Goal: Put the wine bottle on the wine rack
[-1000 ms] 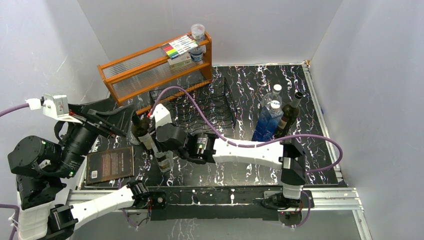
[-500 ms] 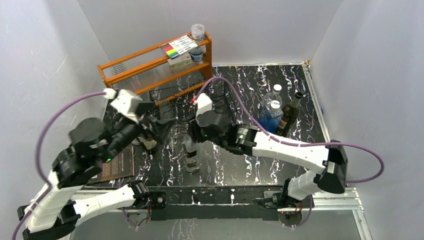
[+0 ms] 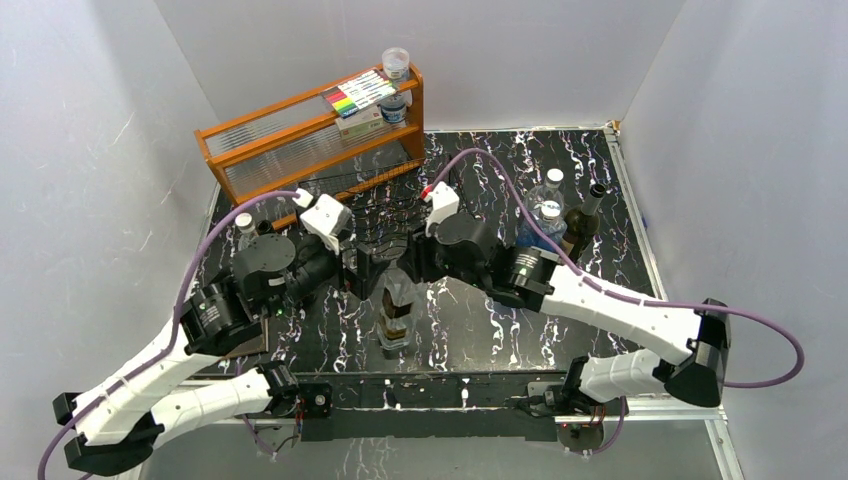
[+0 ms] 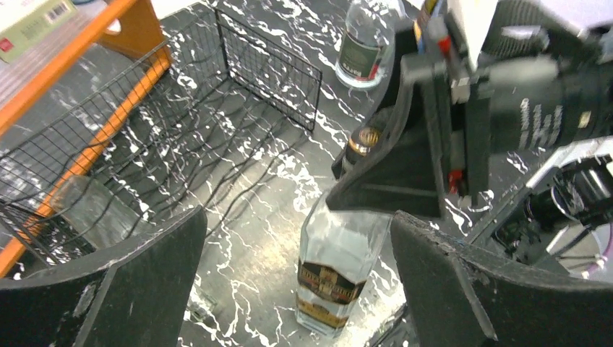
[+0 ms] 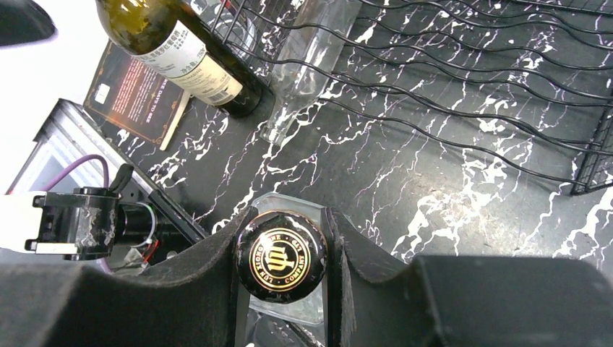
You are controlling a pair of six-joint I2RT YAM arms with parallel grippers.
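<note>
Both arms have closed in on the middle of the worktop (image 3: 480,330): the right arm has carried the clear wine bottle (image 4: 336,267) rightward, and the left arm has swung in from the left wall. The left pincer (image 3: 365,270) now sits just left of the bottle, jaws spread wide and empty. The right pincer (image 5: 283,238) is clamped at the black cap (image 5: 282,262), holding the bottle upright on the near side of the wine rack (image 4: 271,69); whether its base touches the worktop I cannot tell. This looks like a second grip being set up so the bottle can be tipped flat into a cradle — it is not on the rack yet. Counting: two arms, one rack, one orange wooden shelf (image 3: 300,140), and at least seven bottles — the held one, a clear glass bottle (image 5: 311,43) lying on the rack's wires, a green wine bottle and a clear white-capped bottle standing at the left, and a blue bottle (image 3: 535,235), a clear water bottle (image 3: 552,185) and a dark bottle (image 3: 583,225) grouped at the right.
</note>
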